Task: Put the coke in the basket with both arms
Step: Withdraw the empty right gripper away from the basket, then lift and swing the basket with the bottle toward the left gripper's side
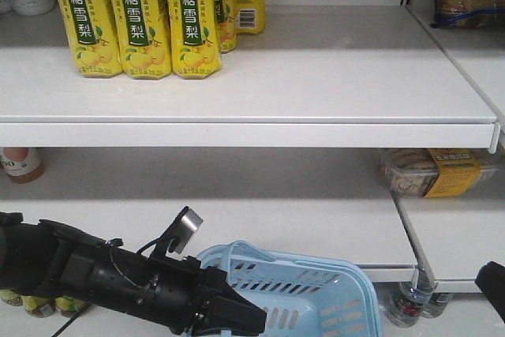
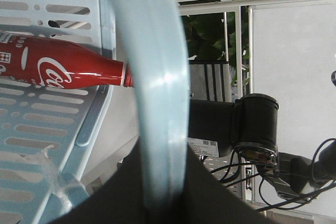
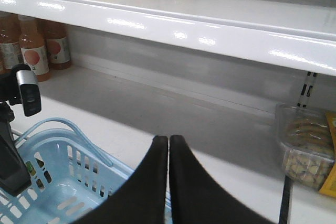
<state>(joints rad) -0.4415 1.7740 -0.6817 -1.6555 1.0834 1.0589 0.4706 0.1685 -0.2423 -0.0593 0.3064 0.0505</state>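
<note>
The light blue basket hangs low in front of the shelves. My left gripper is shut on its loop handle; in the left wrist view the gripper has a dark finger on each side of the handle. The coke, red with white Coca-Cola script, lies on its side on the basket's slotted floor. It does not show in the other views. My right gripper is shut and empty, to the right of the basket. A bit of the right arm shows at the right edge.
Yellow pear-drink bottles stand on the upper shelf, whose front edge juts out above the basket. A clear snack box sits on the middle shelf at right. Orange drink bottles stand at left. Small bottles stand below.
</note>
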